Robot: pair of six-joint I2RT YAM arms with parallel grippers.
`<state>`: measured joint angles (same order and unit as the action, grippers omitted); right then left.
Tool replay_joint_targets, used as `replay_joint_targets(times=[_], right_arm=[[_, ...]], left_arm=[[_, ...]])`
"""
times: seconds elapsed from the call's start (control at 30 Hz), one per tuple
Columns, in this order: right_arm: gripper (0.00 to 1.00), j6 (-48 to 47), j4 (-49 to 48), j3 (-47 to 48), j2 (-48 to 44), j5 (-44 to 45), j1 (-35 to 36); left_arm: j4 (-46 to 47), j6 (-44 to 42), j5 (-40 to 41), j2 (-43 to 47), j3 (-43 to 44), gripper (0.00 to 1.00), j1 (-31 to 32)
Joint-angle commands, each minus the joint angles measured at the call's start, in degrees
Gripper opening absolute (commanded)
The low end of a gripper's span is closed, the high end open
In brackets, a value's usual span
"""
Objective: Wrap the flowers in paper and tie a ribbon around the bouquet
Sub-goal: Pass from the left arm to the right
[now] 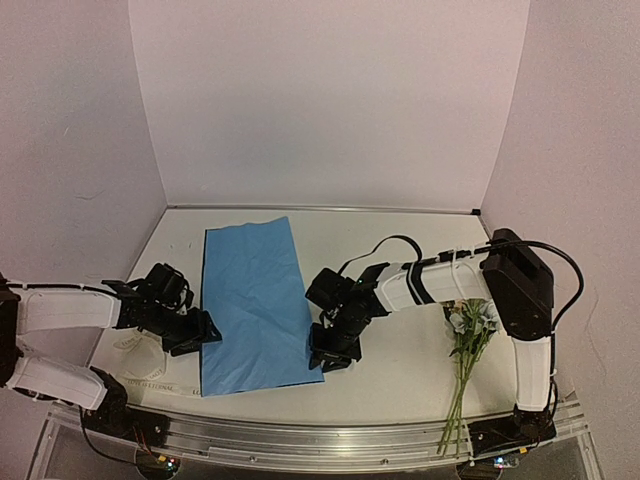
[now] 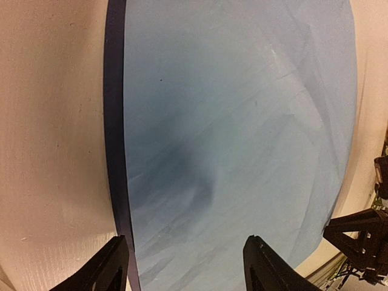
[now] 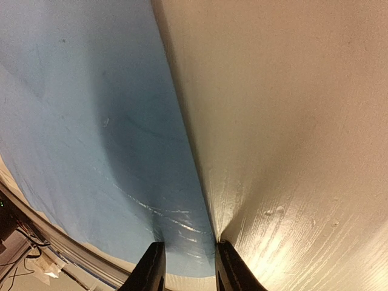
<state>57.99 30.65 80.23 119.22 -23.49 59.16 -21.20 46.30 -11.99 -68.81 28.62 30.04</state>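
Observation:
The blue paper (image 1: 255, 300) lies flat on the table, left of centre. My left gripper (image 1: 200, 330) is low over its left edge with the jaws wide open. In the left wrist view the paper (image 2: 242, 121) fills the middle of the frame, and its dark left edge runs down between the spread fingers of the left gripper (image 2: 188, 264). My right gripper (image 1: 330, 358) sits at the near right corner. Its narrow-set fingers, in the view of the right gripper (image 3: 188, 267), straddle the creased right edge of the paper (image 3: 79, 121) without closing on it. The flowers (image 1: 473, 322) lie at the right, stems toward me. A cream ribbon (image 1: 140, 355) lies under the left arm.
White walls close the table on three sides. A metal rail (image 1: 300, 440) runs along the near edge, with both arm bases on it. The right arm's black elbow (image 1: 515, 280) hangs just right of the flower heads. Bare tabletop (image 1: 400, 350) separates paper and flowers.

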Motion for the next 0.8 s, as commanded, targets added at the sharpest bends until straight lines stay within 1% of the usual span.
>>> replay_joint_targets(times=[0.0,0.13,0.37,0.47,0.6,0.77], right_arm=[[0.3,0.37,0.99,-2.39,2.81,3.7,0.06],[0.3,0.21,0.99,-2.53,2.6,3.88,0.05],[0.3,0.24,0.98,-2.06,3.07,3.46,0.05],[0.3,0.43,0.9,-1.57,3.36,3.02,0.01],[0.3,0.55,0.9,-1.19,3.63,2.54,0.05],[0.29,0.37,0.9,-1.18,3.39,2.72,0.05]], left_arm=[[3.07,-2.04,0.95,-2.46,0.21,0.7,-0.25],[4.59,-3.48,0.35,-4.47,0.74,0.7,-0.25],[6.66,-3.39,-0.8,-7.93,0.42,0.62,-0.33],[7.75,-3.25,-1.46,-8.42,0.35,0.57,-0.32],[8.65,-3.28,-3.07,-9.6,2.03,0.47,-0.32],[7.96,-3.36,-3.74,-9.12,4.47,0.25,-0.33]])
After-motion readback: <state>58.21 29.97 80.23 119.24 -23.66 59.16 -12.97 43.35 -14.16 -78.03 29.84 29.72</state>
